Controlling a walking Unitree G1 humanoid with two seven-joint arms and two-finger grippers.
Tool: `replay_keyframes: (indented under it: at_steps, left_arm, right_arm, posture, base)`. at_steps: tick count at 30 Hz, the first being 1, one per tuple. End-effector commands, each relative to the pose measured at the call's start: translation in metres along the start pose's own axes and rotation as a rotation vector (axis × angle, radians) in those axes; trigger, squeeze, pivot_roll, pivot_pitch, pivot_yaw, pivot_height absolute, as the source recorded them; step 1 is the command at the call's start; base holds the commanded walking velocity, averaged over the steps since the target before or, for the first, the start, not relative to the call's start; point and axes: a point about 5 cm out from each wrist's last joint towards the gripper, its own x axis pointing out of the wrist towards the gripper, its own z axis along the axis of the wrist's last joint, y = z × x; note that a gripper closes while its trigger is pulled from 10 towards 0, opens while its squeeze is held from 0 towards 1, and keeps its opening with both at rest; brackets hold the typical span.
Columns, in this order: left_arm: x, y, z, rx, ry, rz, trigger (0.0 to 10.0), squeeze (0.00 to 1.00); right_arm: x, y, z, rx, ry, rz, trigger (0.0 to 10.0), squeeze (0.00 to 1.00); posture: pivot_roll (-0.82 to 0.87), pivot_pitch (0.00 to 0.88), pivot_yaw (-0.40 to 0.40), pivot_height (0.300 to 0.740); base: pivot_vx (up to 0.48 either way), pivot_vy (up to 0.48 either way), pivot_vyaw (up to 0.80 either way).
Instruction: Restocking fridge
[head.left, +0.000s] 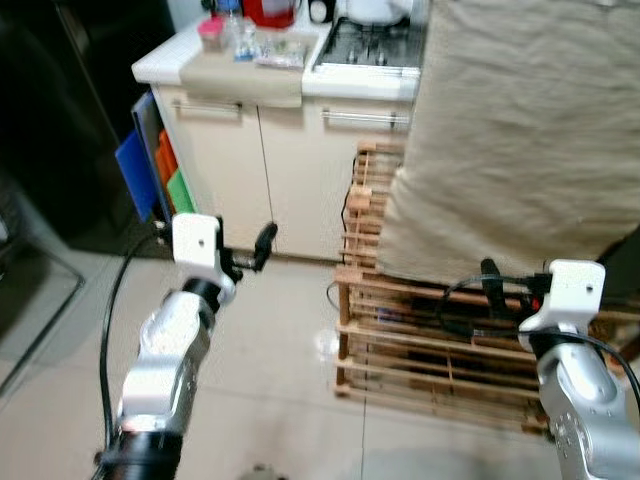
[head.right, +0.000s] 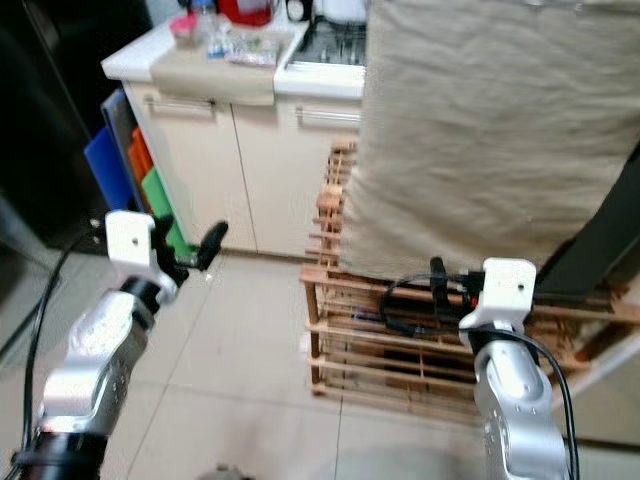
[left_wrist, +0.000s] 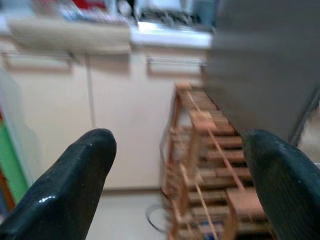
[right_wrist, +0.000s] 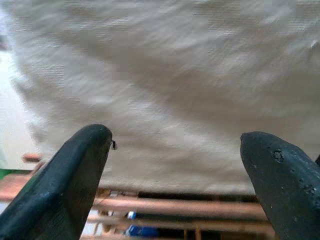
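My left gripper (head.left: 250, 252) is raised over the tiled floor in front of a cream cabinet (head.left: 235, 170). It is open, and its two black fingers (left_wrist: 75, 185) hold nothing. My right gripper (head.left: 493, 283) is open too. It is held up before a wooden slatted rack (head.left: 400, 340) with a beige cloth (head.left: 520, 130) hanging above it, and its fingers (right_wrist: 70, 180) are empty. A tall dark appliance front (head.left: 60, 120) stands at the far left. On the counter (head.left: 165, 62) lie a pink-lidded tub (head.left: 211, 32), a clear bottle (head.left: 243, 38) and a flat packet (head.left: 280, 52).
A gas hob (head.left: 370, 45) sits on the counter beside a red container (head.left: 268, 10). Blue, orange and green boards (head.left: 150, 170) lean between the cabinet and the dark appliance. Cables (head.left: 115, 300) hang from both arms. Pale floor tiles (head.left: 280, 350) lie between the arms.
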Motion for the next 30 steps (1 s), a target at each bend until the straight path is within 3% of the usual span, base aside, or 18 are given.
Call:
replay_keyframes:
  at_steps: [1,12,30]
  left_arm:
    - [0.005,-0.007,0.005,0.000,-0.017,-0.031,10.0,0.00]
    - [0.011,0.003,0.011,0.010,-0.038,-0.036,10.0,0.00]
    - [0.019,0.003,0.021,0.044,-0.088,-0.046,10.0,0.00]
  right_arm:
    - [0.000,-0.006,0.000,0.001,-0.006,-0.030,10.0,0.00]
    - [0.003,-0.004,-0.001,-0.001,-0.015,-0.030,10.0,0.00]
    - [0.006,0.005,0.004,-0.004,-0.055,-0.013,10.0,0.00]
  posture:
    - [-0.19,0.000,0.037,0.740]
    - [-0.19,0.001,0.040,0.740]
    - [-0.19,0.003,0.045,0.740]
  base:
    - [0.000,0.480,-0.73]
    - [0.000,0.480,-0.73]
    - [0.000,0.480,-0.73]
